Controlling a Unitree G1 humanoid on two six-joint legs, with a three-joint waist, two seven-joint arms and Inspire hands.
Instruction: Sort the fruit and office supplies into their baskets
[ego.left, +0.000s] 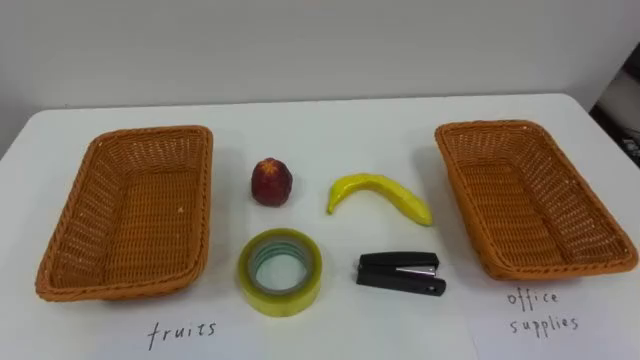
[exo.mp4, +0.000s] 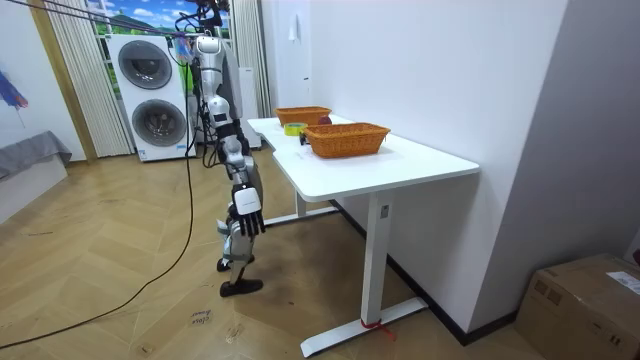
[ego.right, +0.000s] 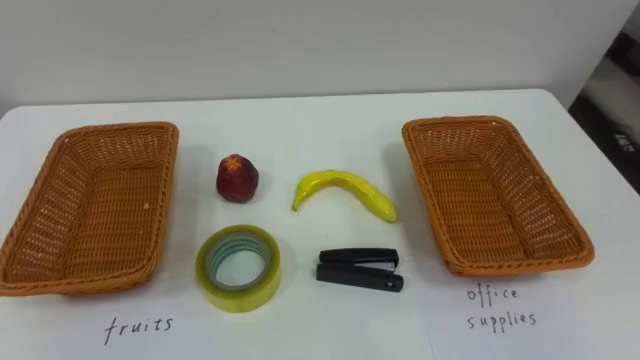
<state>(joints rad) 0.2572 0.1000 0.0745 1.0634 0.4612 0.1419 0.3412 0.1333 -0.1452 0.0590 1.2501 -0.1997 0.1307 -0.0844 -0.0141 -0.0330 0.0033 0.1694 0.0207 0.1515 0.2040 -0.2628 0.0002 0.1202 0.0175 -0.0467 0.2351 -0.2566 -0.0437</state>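
Note:
On the white table (ego.left: 330, 120) lie a red peach-like fruit (ego.left: 271, 182), a yellow banana (ego.left: 378, 193), a roll of yellowish clear tape (ego.left: 276, 297) and a black stapler (ego.left: 400, 273), all between two wicker baskets. The left basket (ego.left: 150, 132) holds nothing and has a handwritten "fruits" label (ego.left: 182, 332) in front of it. The right basket (ego.left: 490, 126) is also bare inside, with an "office supplies" label (ego.left: 543, 310) before it. In the room view I stand at the table's long side, and my right hand (exo.mp4: 246, 208) hangs low beside me with relaxed fingers, holding nothing.
The table's far edge runs close to a pale wall (ego.left: 320, 40). In the room view two washing machines (exo.mp4: 155, 95) stand behind me, and a cardboard box (exo.mp4: 590, 305) sits on the wood floor at the room view's right.

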